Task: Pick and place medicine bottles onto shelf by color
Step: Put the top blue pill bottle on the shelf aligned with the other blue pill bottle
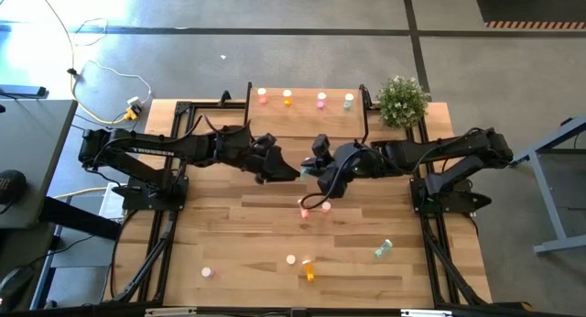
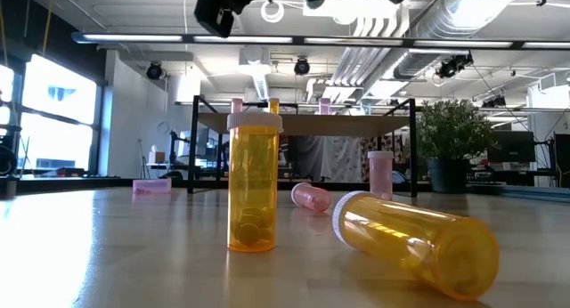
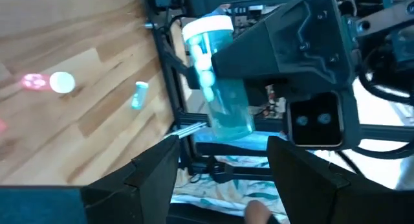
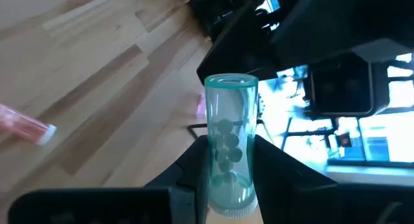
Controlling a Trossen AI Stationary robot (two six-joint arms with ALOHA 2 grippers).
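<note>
My right gripper (image 1: pixel 318 159) hangs over the table's middle, shut on a teal medicine bottle (image 4: pixel 230 140) with pills inside. My left gripper (image 1: pixel 284 169) faces it from the left, open; the teal bottle (image 3: pixel 223 88) shows just beyond its fingers (image 3: pixel 152 175), which touch nothing. The shelf (image 1: pixel 307 115) stands at the far edge with several bottles upright on its top board. More bottles are on the table: two pink ones (image 1: pixel 313 207) under the grippers, a teal one (image 1: pixel 383 249) lying on its side and an orange one (image 1: pixel 309 271) near the front. My right gripper pinches the teal bottle's clear wall (image 4: pixel 212 160) between its two fingers, one on each opposite side, on the half toward the white cap (image 4: pixel 226 213). The bottle is lifted clear, high above the table.
A potted plant (image 1: pixel 403 99) stands at the shelf's right end. In the low view an upright orange bottle (image 2: pixel 253 183) and a lying orange one (image 2: pixel 414 241) are near the front edge. A pink bottle (image 1: pixel 208 273) stands front left. Black frame rails run along both sides.
</note>
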